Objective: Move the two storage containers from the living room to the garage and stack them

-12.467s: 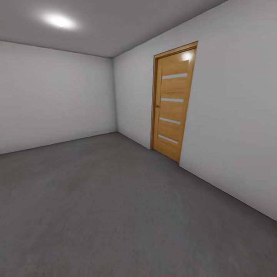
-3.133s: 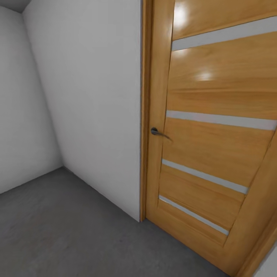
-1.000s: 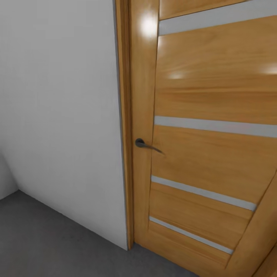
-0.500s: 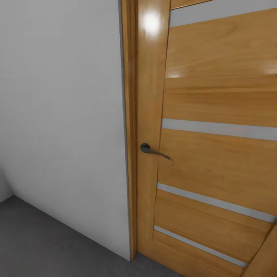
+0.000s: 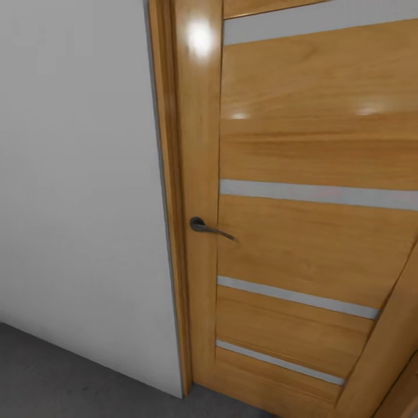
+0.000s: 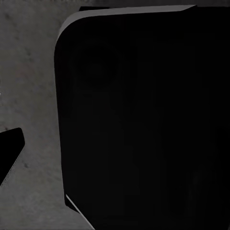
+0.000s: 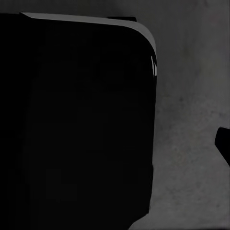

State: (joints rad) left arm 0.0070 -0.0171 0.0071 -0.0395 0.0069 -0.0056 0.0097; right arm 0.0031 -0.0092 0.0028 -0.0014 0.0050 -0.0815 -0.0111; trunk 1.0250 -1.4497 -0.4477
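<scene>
Wooden door (image 5: 313, 232) shut close ahead, grey wall (image 5: 75, 191) beside, jaws' state untellable

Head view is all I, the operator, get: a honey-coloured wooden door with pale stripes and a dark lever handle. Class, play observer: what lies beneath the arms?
Observer: The left wrist view shows the dark grey speckled concrete floor beside a large black round-cornered shape.
Operator: And the right wrist view?
Observer: The same rough grey floor, with a second black round-cornered shape covering much of that picture.
</scene>
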